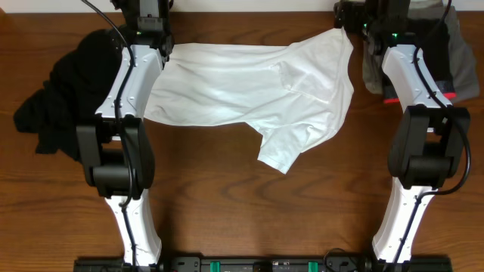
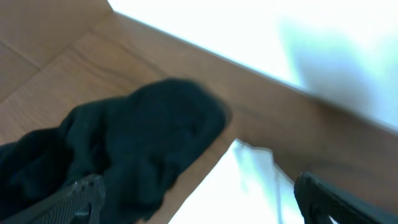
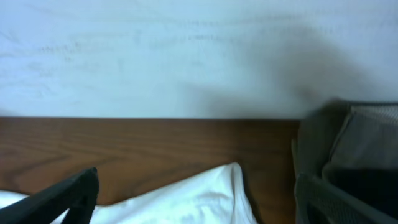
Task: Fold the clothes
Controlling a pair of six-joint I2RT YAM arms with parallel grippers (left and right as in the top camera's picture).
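White T-shirt (image 1: 242, 94) lies spread on the table (image 1: 227, 196), far centre, with one sleeve pointing near. Black garment (image 1: 64, 94) is heaped at left, grey garment (image 1: 454, 45) is folded far right. Left gripper (image 2: 199, 199) and right gripper (image 3: 199, 202) both have jaws wide apart, gripping nothing. Only overhead shows the whole shirt. Left wrist view is blurred.

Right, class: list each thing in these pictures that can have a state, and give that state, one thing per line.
White T-shirt: unfolded, spread out on the table, rumpled.
Black garment: unfolded, crumpled in a heap.
Grey clothes: folded, stacked in a pile.
Left end effector: open, holding nothing.
Right end effector: open, holding nothing.
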